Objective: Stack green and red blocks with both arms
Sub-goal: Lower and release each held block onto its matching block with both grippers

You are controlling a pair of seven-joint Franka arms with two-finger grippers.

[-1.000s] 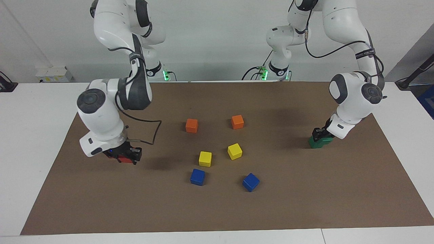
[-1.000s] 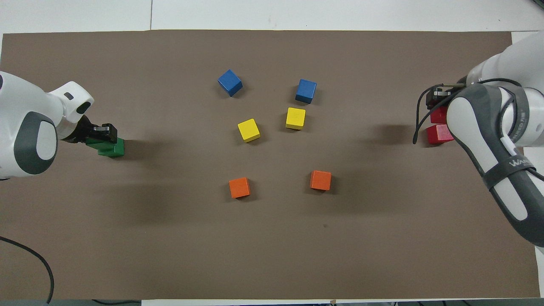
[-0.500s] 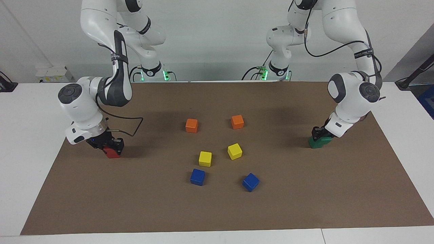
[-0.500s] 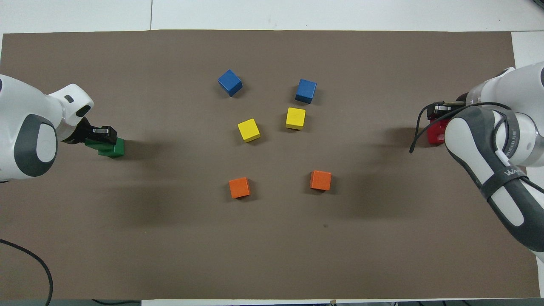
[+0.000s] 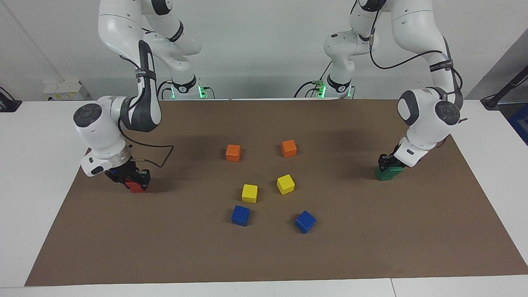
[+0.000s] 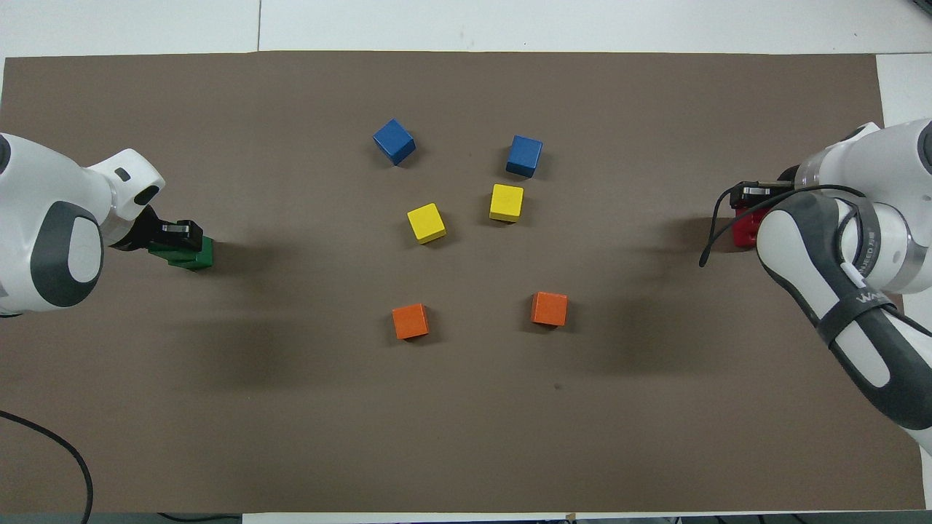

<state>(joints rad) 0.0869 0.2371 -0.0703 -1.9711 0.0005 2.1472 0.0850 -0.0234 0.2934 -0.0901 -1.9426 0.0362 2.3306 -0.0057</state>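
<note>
Both stacks look at the placing step: the right pincer [image 5: 133, 180] grips a red block [image 5: 135, 186], the left pincer [image 5: 390, 163] a green block [image 5: 388, 173], at opposite worktop [image 5: 264, 255] ends; next, release and lift clear.

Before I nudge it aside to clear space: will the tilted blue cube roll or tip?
Probably neither. The blue cube sits flat on the brown mat, so a low push should slide it. It looks rigid. Its glossy faces may slip, and an off-centre push would likely turn it.

red blocks [image 5: 136, 186] mostly under right claw [image 5: 131, 180]
</note>
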